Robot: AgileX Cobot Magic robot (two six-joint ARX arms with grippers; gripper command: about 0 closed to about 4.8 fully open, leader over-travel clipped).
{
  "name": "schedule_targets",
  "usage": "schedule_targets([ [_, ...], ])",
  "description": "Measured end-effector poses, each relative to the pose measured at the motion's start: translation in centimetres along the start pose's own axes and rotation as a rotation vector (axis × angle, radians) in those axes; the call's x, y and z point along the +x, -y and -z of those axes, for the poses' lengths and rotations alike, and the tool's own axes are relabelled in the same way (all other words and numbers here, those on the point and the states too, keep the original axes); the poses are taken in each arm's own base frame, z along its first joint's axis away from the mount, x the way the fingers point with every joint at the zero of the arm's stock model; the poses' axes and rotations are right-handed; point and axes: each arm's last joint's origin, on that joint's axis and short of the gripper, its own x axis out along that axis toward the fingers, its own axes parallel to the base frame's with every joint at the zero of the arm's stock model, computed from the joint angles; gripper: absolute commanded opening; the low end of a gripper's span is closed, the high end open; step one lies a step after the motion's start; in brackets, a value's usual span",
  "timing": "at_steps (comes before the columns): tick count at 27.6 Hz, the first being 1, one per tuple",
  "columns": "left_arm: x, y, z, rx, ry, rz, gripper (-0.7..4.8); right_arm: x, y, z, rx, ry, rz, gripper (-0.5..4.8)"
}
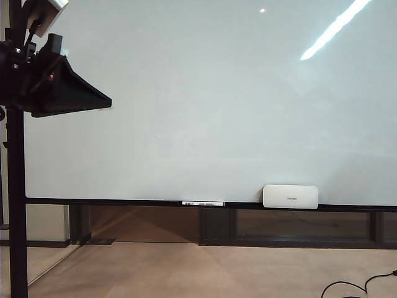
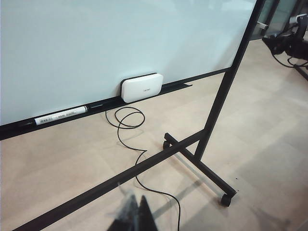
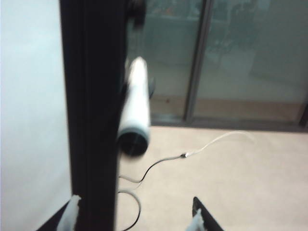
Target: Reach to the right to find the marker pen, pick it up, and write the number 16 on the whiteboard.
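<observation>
Right fingers (image 3: 132,217) spread, left fingers (image 2: 132,211) unclear, whiteboard (image 1: 205,105) glossy, blank

Eraser (image 1: 290,196) on tray (image 1: 124,202) at whiteboard's (image 1: 205,99) lower edge, right of centre; pen (image 1: 203,203) left of it, near. Cable (image 2: 126,117) on floor (image 1: 205,270) below.

My right pincer (image 3: 134,216) stands wide open, and only its two pale fingertips (image 3: 72,211) show. Between them, close to one fingertip, rises the black post (image 3: 91,106) of the board frame. Beyond that fingertip I see the white surface of the whiteboard (image 3: 29,120). Ahead of my pincer, just beside the post, there is a white cylinder with a dark round end (image 3: 134,115); it is blurred. On the beige floor (image 3: 240,183) lies a thin cable (image 3: 163,161). Farther off stand glass panels with dark frames (image 3: 197,62).
</observation>
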Motion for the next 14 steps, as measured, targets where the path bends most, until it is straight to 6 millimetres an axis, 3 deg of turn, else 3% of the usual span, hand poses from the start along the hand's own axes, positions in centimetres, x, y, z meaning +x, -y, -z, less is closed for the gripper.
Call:
schedule_targets([
  [5, 0.0, 0.0, 0.0, 0.0, 0.0, -0.003, -0.06, 0.4, 0.7, -1.9, -0.027, 0.041, 0.022, 2.96],
  [14, 0.0, 0.0, 0.0, 0.0, 0.0, -0.003, -0.06, 1.5, -0.6, -1.7, -0.019, 0.038, 0.002, 2.91],
])
